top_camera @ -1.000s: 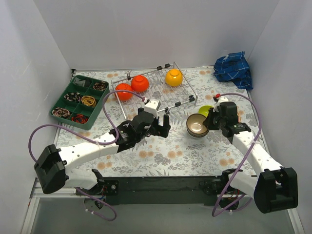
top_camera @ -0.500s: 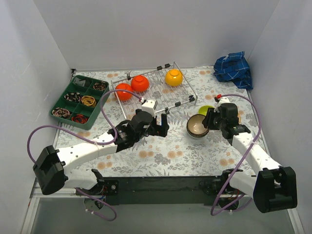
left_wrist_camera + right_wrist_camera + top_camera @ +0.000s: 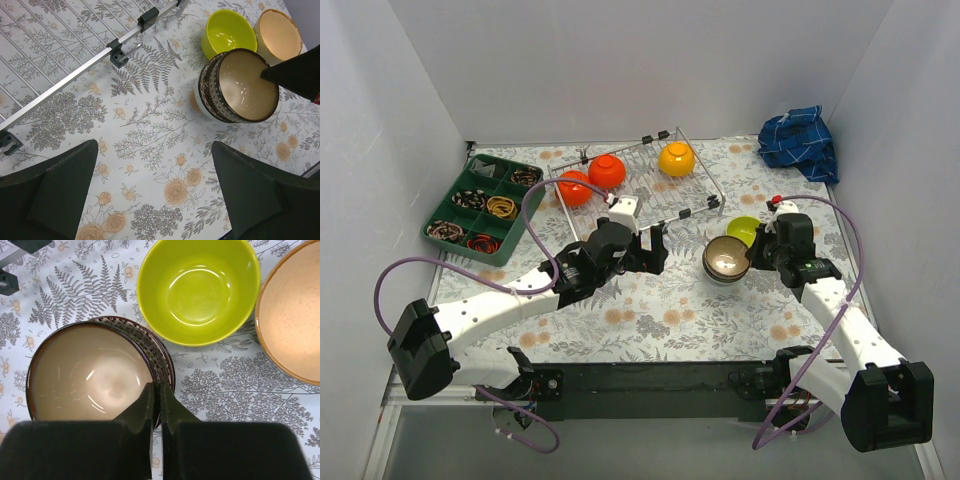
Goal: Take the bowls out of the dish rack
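Observation:
The silver wire dish rack [image 3: 650, 185] holds two orange-red bowls [image 3: 590, 178] at its left and a yellow-orange bowl [image 3: 677, 158] at its far right. My right gripper [image 3: 156, 395] is shut on the rim of a dark patterned bowl with a tan inside [image 3: 90, 375] [image 3: 727, 259], which rests on other bowls right of the rack. A lime bowl [image 3: 200, 287] and a peach bowl [image 3: 292, 315] stand beside it. My left gripper [image 3: 655, 250] is open and empty over the table, just in front of the rack's near rail [image 3: 75, 77].
A green compartment tray [image 3: 483, 208] with small items stands at the left. A blue cloth [image 3: 800, 142] lies at the back right corner. White walls close in on both sides and the back.
My left gripper has barely moved in front of the rack's near edge. The right gripper and the dark bowl have shifted slightly right and settled.

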`<action>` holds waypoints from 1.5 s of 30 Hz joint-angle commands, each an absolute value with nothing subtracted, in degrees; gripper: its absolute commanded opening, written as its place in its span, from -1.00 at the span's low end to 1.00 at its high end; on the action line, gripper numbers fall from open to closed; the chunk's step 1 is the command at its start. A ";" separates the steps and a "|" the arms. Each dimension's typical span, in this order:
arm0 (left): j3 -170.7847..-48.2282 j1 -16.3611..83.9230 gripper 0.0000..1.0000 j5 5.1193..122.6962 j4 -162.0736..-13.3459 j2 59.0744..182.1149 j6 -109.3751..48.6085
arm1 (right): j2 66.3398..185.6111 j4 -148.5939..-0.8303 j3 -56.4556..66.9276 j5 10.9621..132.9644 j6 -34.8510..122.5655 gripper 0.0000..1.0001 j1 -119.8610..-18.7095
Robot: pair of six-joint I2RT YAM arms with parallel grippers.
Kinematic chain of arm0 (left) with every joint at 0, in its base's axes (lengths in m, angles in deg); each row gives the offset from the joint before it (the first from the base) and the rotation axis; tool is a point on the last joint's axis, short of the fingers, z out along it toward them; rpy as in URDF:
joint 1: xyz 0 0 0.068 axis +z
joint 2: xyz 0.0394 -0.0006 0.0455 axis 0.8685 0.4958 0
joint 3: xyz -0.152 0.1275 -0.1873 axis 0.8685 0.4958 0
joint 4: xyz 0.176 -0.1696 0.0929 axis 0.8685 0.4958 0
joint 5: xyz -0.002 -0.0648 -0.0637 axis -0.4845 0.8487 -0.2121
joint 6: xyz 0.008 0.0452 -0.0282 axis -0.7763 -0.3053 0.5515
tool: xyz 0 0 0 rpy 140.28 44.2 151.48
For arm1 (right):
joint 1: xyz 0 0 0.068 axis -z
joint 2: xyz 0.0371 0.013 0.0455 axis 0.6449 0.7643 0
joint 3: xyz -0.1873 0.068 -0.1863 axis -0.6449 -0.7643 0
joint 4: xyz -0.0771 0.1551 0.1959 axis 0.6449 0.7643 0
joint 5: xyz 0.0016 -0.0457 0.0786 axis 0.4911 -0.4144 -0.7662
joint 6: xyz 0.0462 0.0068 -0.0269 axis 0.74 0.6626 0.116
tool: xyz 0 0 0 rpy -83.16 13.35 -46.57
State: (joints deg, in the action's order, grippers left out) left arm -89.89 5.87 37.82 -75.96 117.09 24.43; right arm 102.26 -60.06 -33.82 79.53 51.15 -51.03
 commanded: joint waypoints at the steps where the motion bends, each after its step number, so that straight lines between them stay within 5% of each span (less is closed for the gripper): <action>1: -92.36 6.49 0.96 36.84 -75.06 116.20 23.69 | 101.23 -60.81 -34.45 79.43 53.21 -0.93 -51.06; 9: -93.32 7.72 0.96 36.84 -74.80 116.73 23.51 | 101.58 -61.77 -35.94 81.45 53.13 -0.89 -50.97; 15: -99.19 11.23 0.96 35.26 -72.61 121.72 22.82 | 100.45 -61.16 -33.15 78.04 52.07 -0.24 -50.97; 24: -112.91 22.21 0.96 30.52 -61.89 132.71 15.97 | 98.60 -54.66 -23.56 71.61 48.74 0.41 -50.97; 31: -120.48 27.49 0.96 17.51 -63.10 142.65 -2.92 | 97.28 -54.13 -21.53 66.07 46.46 0.54 -51.06; 45: -126.19 32.59 0.96 19.00 -74.27 156.89 -35.01 | 96.57 -53.07 -21.18 64.31 43.55 0.72 -50.97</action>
State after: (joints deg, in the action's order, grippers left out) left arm -122.18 30.65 18.72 -70.82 156.08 -26.24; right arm 97.71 -52.70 -23.68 65.30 44.64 -51.05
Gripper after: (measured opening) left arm 0.982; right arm 0.861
